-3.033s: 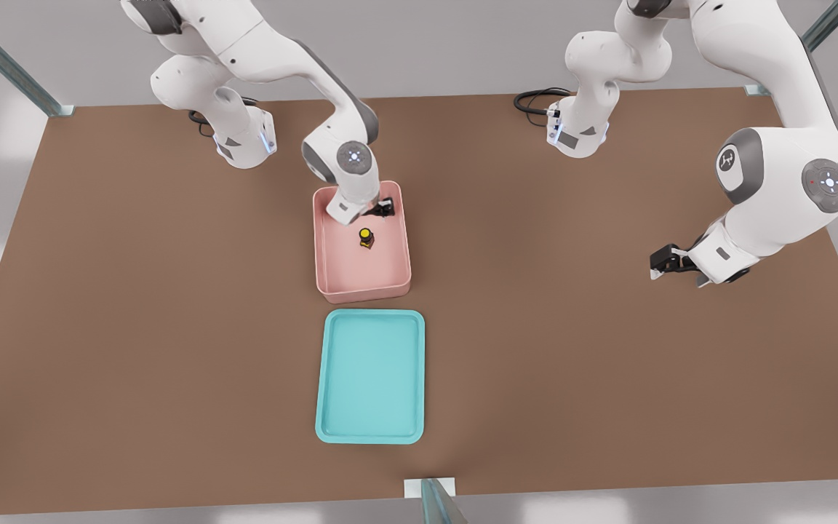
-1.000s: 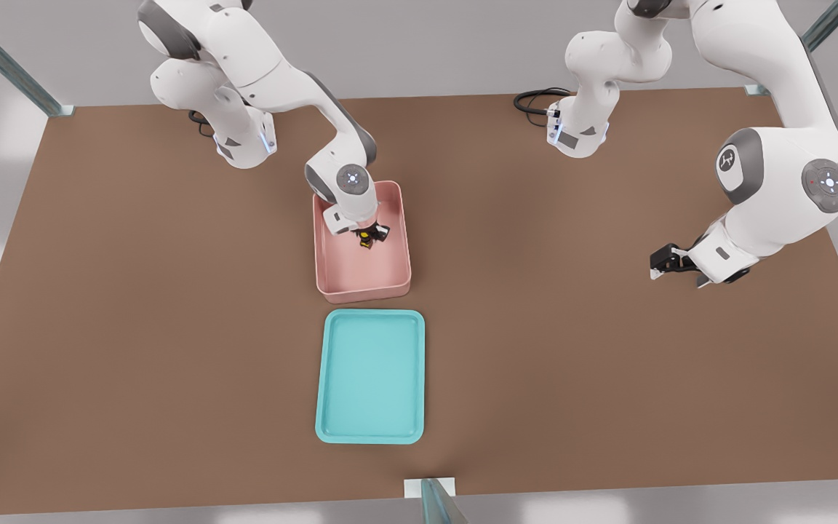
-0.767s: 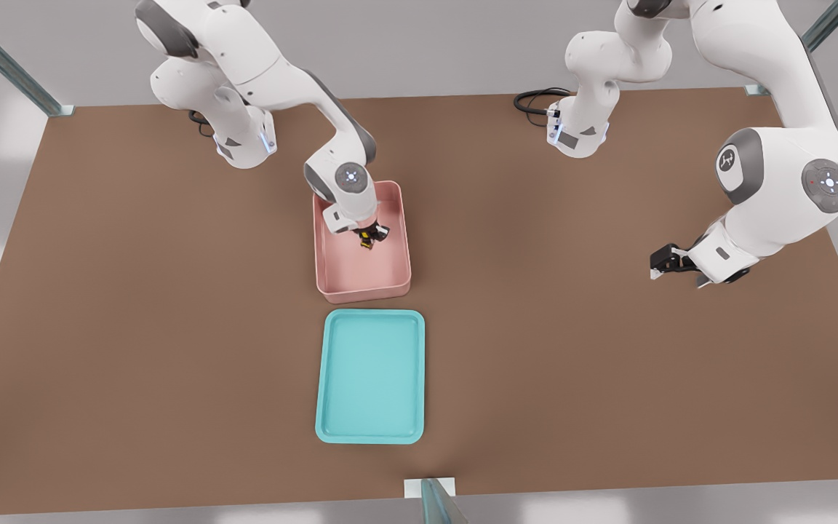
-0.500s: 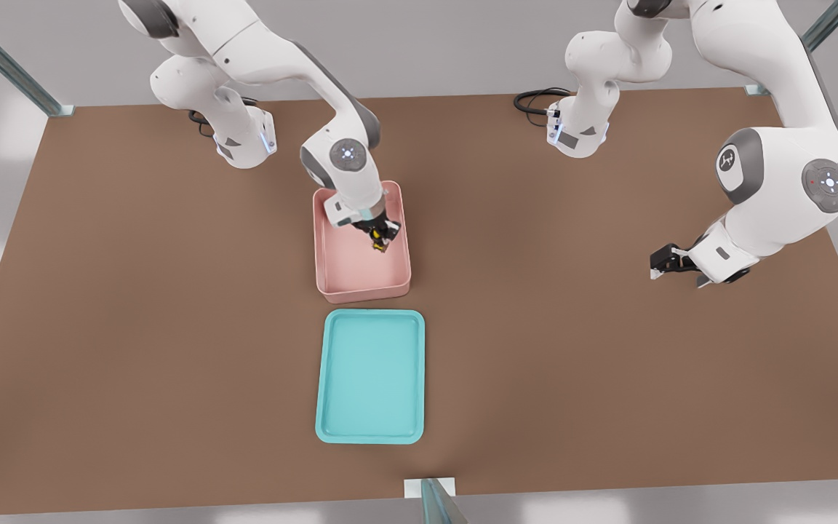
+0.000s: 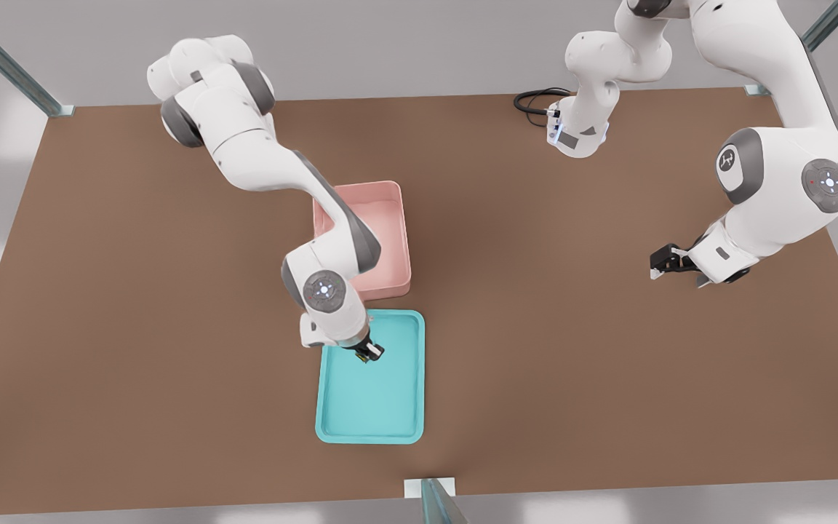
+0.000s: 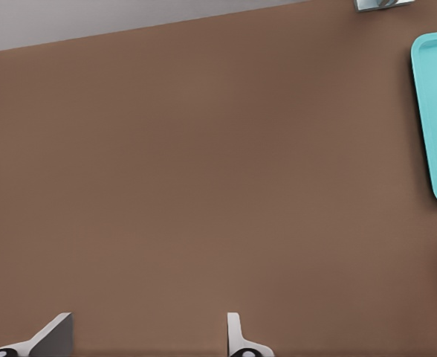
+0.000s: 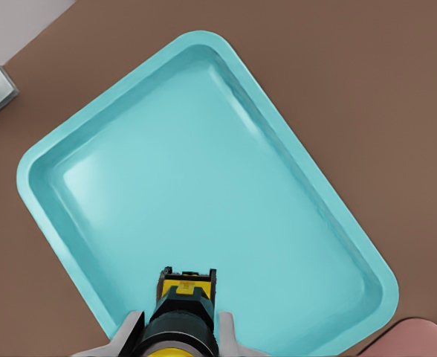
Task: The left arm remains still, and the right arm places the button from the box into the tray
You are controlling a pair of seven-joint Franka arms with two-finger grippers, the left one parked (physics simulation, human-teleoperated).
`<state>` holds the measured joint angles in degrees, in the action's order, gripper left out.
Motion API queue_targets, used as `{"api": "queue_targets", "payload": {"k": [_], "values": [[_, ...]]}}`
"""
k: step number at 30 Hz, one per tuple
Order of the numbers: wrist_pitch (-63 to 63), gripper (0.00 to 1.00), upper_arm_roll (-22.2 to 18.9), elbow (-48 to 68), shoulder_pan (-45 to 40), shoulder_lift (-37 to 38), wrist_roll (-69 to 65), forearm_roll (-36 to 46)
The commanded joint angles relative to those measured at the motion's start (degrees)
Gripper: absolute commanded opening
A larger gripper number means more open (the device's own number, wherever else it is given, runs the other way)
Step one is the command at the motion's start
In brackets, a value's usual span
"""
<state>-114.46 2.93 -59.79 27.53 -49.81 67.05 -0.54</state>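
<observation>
Gripper [image 5: 367, 354] clamped on the button [image 7: 183, 316], we hang over the tray [image 5: 397, 407], at the end nearest the box [image 5: 398, 240] (whose visible part holds nothing). Pick-up and carry look done; we judge lowering and release are left.

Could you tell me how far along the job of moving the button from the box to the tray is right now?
Done: the pink box looks empty in its visible part; the button is out of it. In hand: the gripper is shut on the button, held over the teal tray, near the tray's end closest to the box. Left: lower the button onto the tray floor, open the fingers and withdraw.
</observation>
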Motion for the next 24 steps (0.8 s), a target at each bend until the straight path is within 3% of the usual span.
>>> {"api": "queue_targets", "payload": {"k": [1, 7, 8, 9, 12, 14, 15, 16, 17, 18, 19, 20, 24], "values": [[3.4, 0.44, 0.1, 2.7, 0.0, -3.0, -2.4, -0.2], [-0.8, 0.47, -0.2, 3.6, 0.0, -5.6, -2.5, -0.2], [-1.1, 0.61, 0.0, 3.6, 0.0, -5.6, -2.6, -0.2], [-1.5, 1.00, 0.1, 3.5, 0.0, -5.6, -2.6, -0.2], [-1.3, 1.00, 0.1, 3.5, 0.0, -5.3, -2.7, -0.2], [10.8, 1.00, -1.5, 3.5, -0.1, 1.2, -8.4, -0.2], [25.5, 1.00, -4.2, 3.5, -4.1, 9.1, -24.1, -0.2], [35.0, 1.00, -3.1, 3.0, -11.9, 13.9, -46.4, -0.3], [37.6, 1.00, -3.3, -0.5, -17.6, 18.9, -63.2, -2.8], [35.2, 1.00, -3.2, -12.0, -22.1, 27.3, -69.8, -2.4], [22.6, 1.00, -3.2, -37.2, -25.1, 43.4, -70.4, -0.1], [22.0, 1.00, -3.2, -43.4, -26.2, 48.0, -70.6, 1.1], [21.0, 1.00, -2.9, -42.0, -25.9, 45.3, -70.3, 0.8]]}}
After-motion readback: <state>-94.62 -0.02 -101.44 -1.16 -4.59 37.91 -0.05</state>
